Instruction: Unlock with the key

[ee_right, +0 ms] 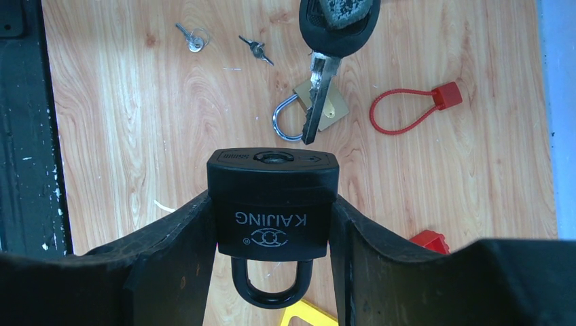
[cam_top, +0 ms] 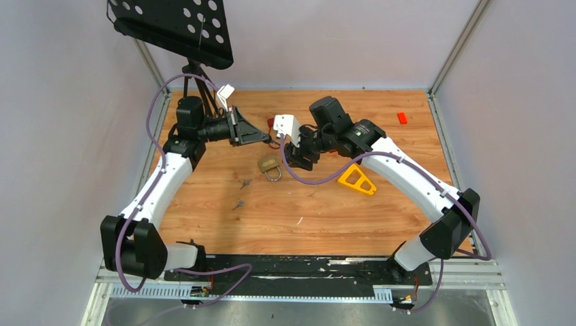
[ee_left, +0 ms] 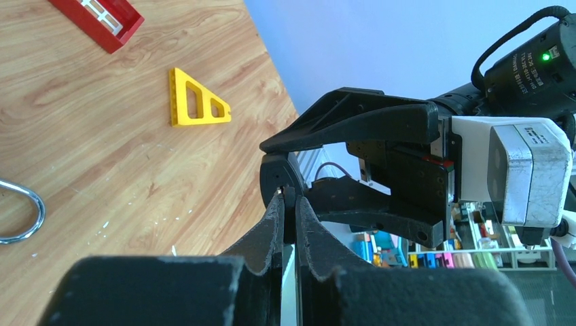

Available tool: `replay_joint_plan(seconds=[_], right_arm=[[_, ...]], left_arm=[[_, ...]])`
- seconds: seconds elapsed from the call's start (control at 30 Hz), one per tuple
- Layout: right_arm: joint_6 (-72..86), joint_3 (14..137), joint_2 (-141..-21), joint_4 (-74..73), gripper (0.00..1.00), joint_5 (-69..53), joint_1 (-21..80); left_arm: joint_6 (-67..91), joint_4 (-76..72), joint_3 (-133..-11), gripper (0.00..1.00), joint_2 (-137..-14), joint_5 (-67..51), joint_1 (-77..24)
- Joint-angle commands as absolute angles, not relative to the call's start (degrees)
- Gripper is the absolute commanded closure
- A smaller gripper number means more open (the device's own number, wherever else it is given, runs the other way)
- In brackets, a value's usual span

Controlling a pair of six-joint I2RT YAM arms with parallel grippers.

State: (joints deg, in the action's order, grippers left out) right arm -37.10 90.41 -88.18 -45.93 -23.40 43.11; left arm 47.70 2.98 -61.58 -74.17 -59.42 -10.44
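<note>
Right end effector (cam_top: 301,157) clamps the black padlock (ee_right: 275,204) by its flanks (stiff, probably heavy). Left end effector (ee_left: 289,204) pinches the key (ee_right: 319,95) head.

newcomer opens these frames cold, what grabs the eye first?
First, the black KAIJING padlock clamped in the right gripper mid-scene, its keyhole turned toward the left arm. Next, the black-headed key pinched in the left gripper, its tip just short of that keyhole and not inserted. Beneath them lie a brass padlock and a yellow triangle.
</note>
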Motion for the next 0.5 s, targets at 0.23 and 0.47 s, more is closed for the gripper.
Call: replay_joint_plan(seconds=[0.23, 0.47], right_arm=[[-33.8, 95.2, -88.4, -40.7, 1.00, -24.4, 43.4], [-33.5, 95.4, -88.4, -40.6, 1.00, -24.3, 43.4]], left_arm=[[49.2, -1.8, -59.9, 1.00, -73.5, -59.1, -11.2], [49.1, -2.1, -59.1, 1.00, -73.2, -58.6, -11.2]])
